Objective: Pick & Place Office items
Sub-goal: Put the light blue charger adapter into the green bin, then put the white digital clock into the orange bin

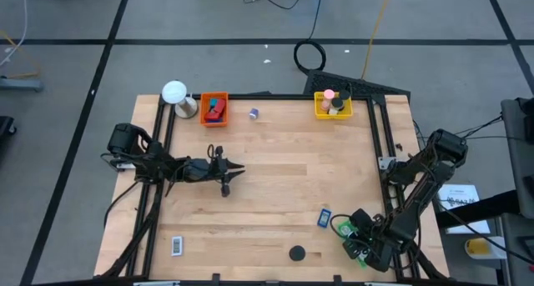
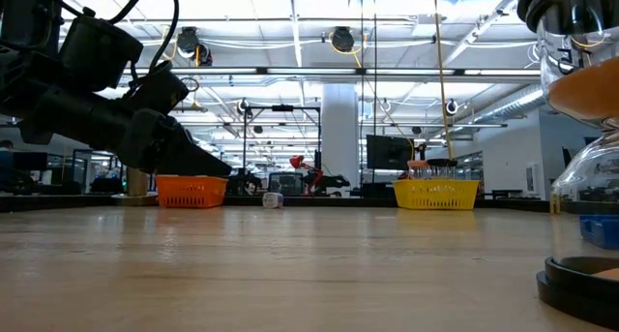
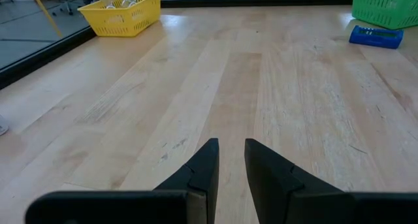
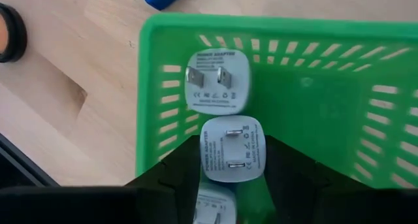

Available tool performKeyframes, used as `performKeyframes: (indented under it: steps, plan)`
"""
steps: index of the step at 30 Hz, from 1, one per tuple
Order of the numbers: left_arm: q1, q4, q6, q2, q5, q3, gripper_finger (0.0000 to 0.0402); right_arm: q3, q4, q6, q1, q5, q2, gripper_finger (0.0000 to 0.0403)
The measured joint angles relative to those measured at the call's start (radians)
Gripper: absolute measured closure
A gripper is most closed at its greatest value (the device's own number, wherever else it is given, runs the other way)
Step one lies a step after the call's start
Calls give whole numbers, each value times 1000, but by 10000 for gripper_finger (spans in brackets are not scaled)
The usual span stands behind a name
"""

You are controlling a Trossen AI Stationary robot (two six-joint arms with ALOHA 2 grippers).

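While the right pincer (image 4: 228, 160) opens around a white plug adapter (image 4: 228, 151) in the green tray (image 4: 163, 106) at five o'clock on the bench (image 1: 275, 186), another adapter (image 4: 217, 79) lies inside; left pincer (image 3: 230, 160), mid-bench, slightly parted, empty.

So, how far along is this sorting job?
Done: pieces sit in the orange plastic tray and yellow plastic tray. In hand: right end effector opens around a white plug adapter in the green plastic basket; left end effector waits. Remaining: blue rectangle, black disc, black-and-white rectangle, small roll.
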Motion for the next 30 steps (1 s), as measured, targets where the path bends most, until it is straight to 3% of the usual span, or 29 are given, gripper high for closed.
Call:
performKeyframes:
  steps: [12,25,30]
  plan:
    - [0,0,0,0,0,0,325,-1,5,-31,-2,-55,-3,219]
    - [0,0,0,0,0,0,325,-1,61,-164,-22,-54,-107,219]
    - [0,23,-4,0,2,0,325,-1,61,-256,-42,-20,-170,247]
